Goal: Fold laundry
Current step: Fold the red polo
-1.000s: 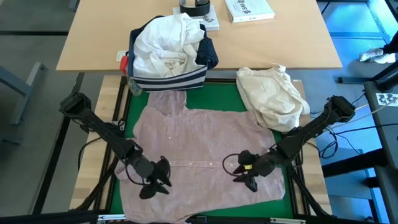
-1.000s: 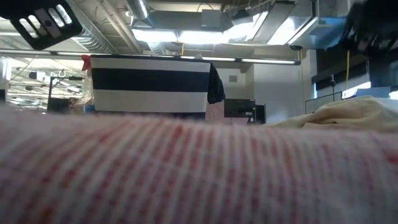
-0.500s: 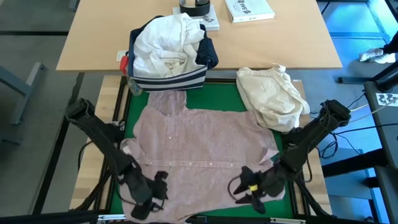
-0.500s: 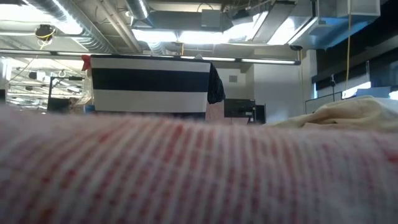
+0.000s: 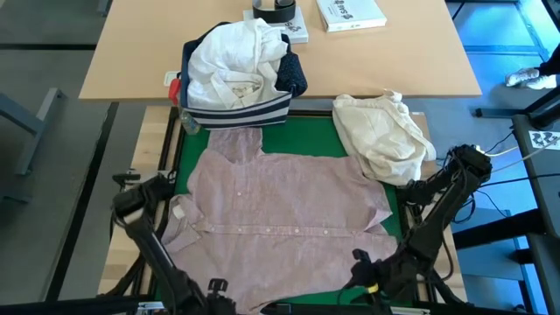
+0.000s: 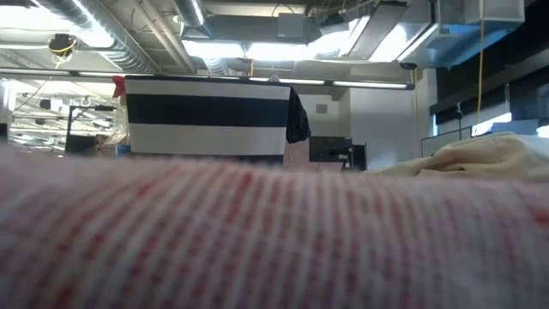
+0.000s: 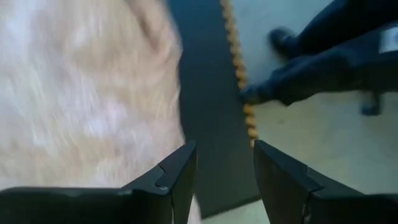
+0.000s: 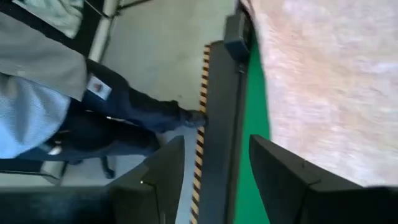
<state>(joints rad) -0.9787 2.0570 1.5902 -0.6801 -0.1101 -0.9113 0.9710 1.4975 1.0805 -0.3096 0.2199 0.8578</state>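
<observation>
A pale pink button-front top (image 5: pixel 280 227) lies spread flat, unfolded, on the green mat of the table (image 5: pixel 308 131); no fold shows in it yet, so the folding appears to be at its very start; more laundry waits in a navy fabric bin with white stripes (image 5: pixel 236 109) at the far side, where a crumpled white shirt (image 5: pixel 229 61) is heaped over a dark navy garment (image 5: pixel 295 77); a cream-beige cloth bundle (image 5: pixel 381 136) sits just beside the far corner of the top's hem; the left hand (image 7: pixel 224 180) hangs at the near left edge, its fingers apart and empty, with the pink fabric beside it; the right hand (image 8: pixel 214 180) hangs at the near right edge, fingers likewise apart and holding nothing, the top's hem close alongside; a person's legs (image 8: pixel 124 118) show on the floor beyond the table.
</observation>
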